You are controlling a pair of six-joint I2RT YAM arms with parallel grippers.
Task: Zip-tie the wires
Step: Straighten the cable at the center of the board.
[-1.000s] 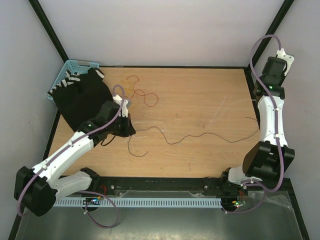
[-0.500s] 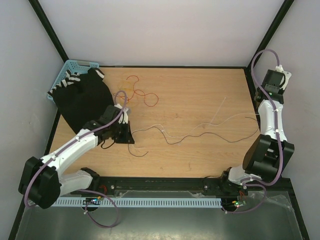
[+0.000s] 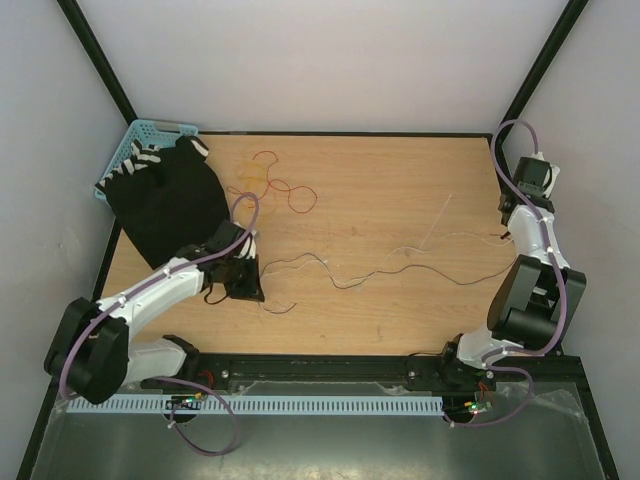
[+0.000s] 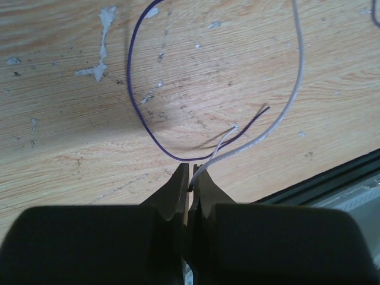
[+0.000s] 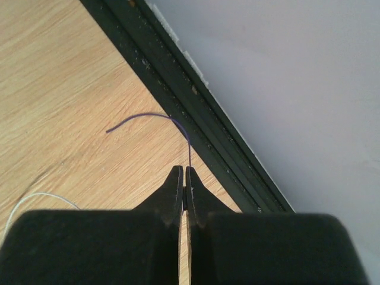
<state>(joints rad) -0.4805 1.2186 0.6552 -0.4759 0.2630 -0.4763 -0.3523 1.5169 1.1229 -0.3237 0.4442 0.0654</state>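
Note:
A dark purple wire and a thin white wire lie stretched across the wooden table between my two grippers. My left gripper is low at the near left, shut on the white wire. The purple wire's loop passes just in front of its tips. My right gripper is raised near the right edge and is shut on the purple wire near its end. A white zip tie lies loose right of centre. A red wire lies at the back.
A black cloth lies at the left, partly over a blue basket. The black table frame runs right beside my right gripper. A black rail borders the near edge.
My left gripper has drawn back toward the near edge. My right arm has come down from high at the right rear to the table's right edge. The white wire now lies stretched across.

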